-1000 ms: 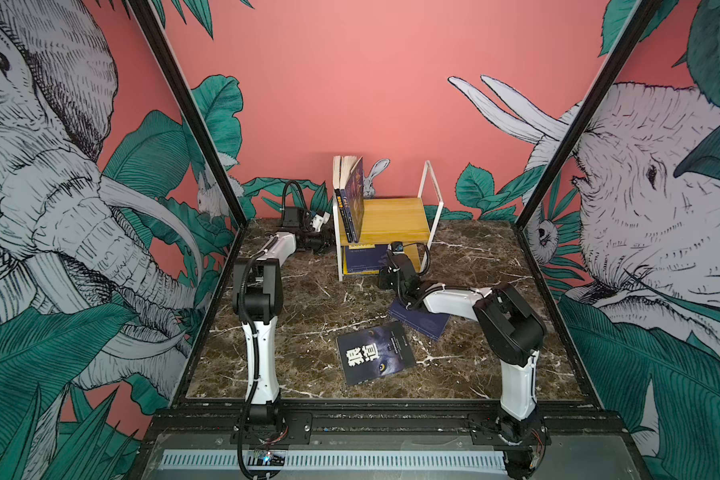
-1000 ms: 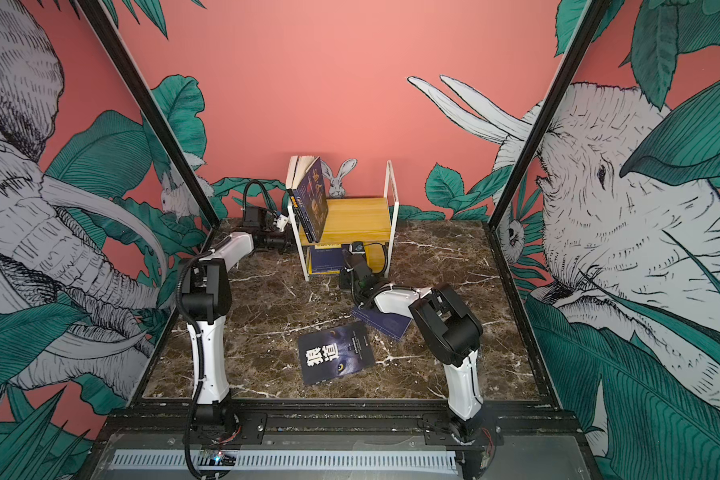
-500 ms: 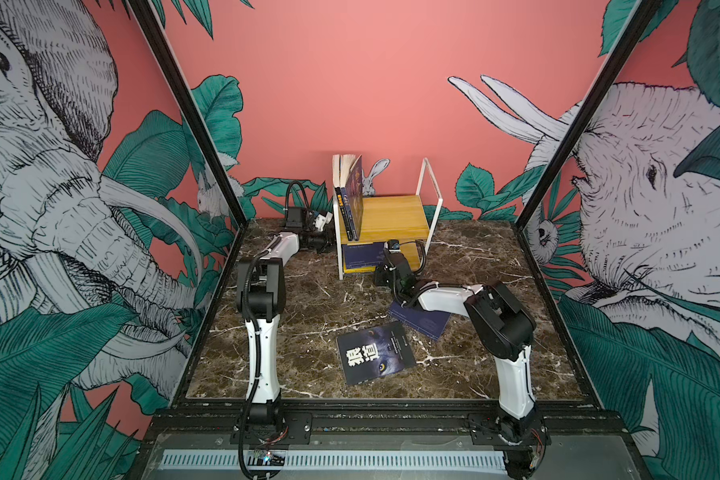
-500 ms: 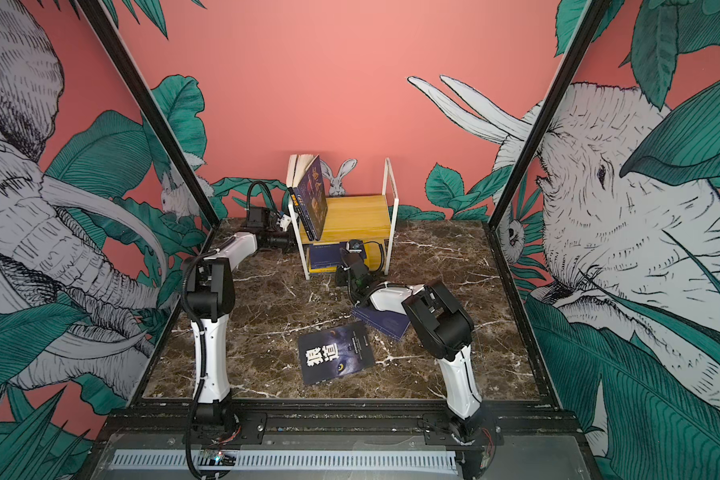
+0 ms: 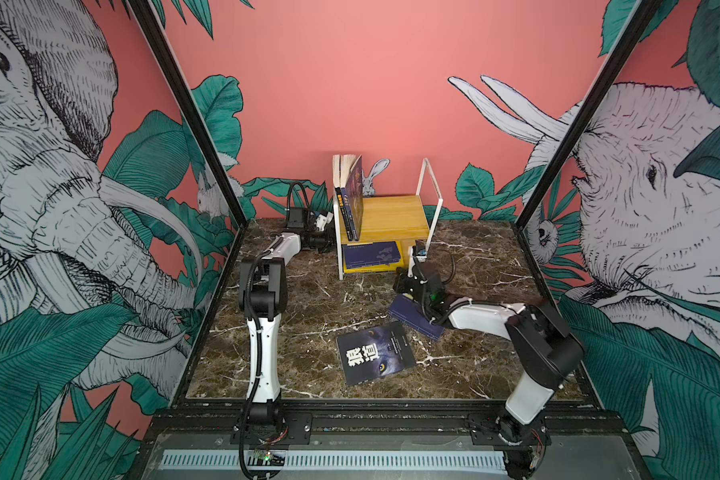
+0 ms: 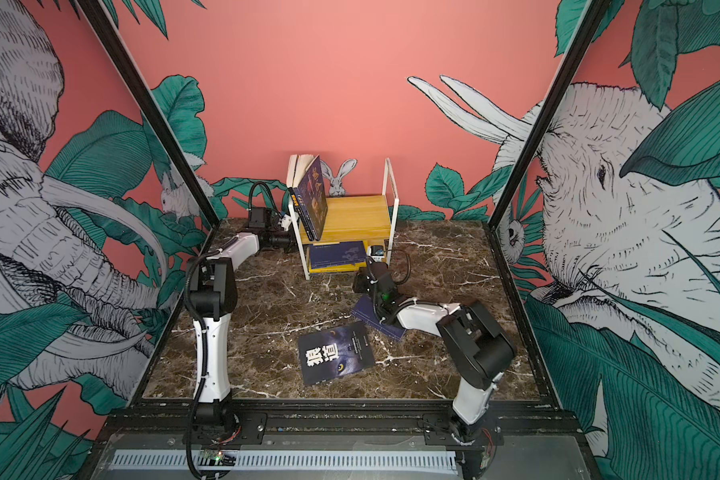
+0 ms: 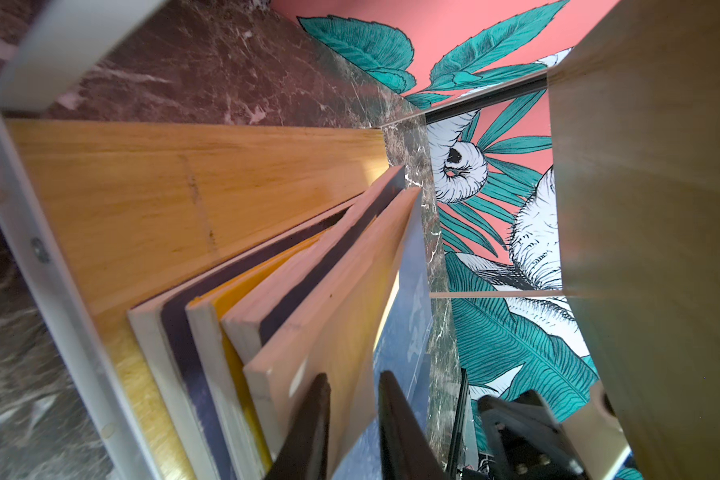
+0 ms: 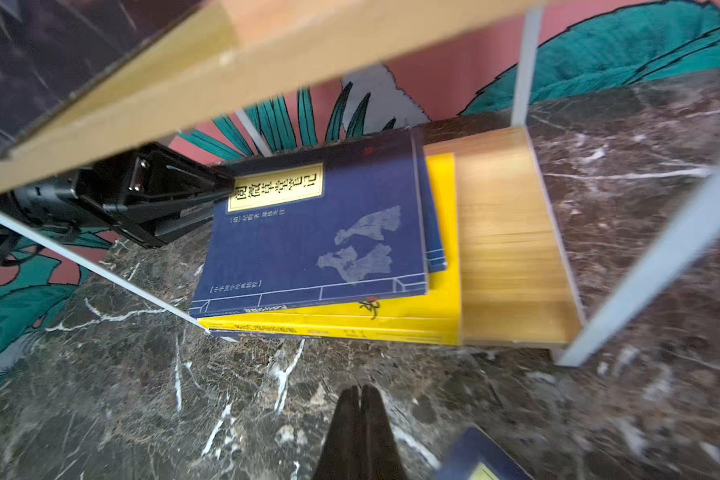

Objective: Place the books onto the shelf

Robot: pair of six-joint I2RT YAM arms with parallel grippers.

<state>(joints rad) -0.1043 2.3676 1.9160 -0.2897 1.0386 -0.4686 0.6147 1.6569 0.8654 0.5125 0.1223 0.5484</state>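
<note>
Left gripper (image 7: 352, 378): narrow, reaching into the shelf's lower tier from its left end. Its fingers (image 7: 308, 428) stand either side of the edge of the top navy book (image 8: 321, 232). I cannot tell whether they press it.
Right gripper (image 8: 360, 388): closed, fingers together, holding nothing. It is low over the table (image 5: 308, 311), just in front of the shelf.
Lower tier: the top navy book lies flat on a second navy book (image 8: 433, 232), and both lie on a yellow book (image 8: 441, 291). The stack sits at the left end of the lower board (image 8: 504, 232).
Shelf (image 5: 391, 216): near the back wall. Its upper board carries standing books (image 5: 350, 195) at its left end, leaning left.
On the table: a dark book with white characters (image 5: 375, 357) lies flat near the front. Another navy book (image 5: 408, 313) lies just behind it, partly under the right arm.
</note>
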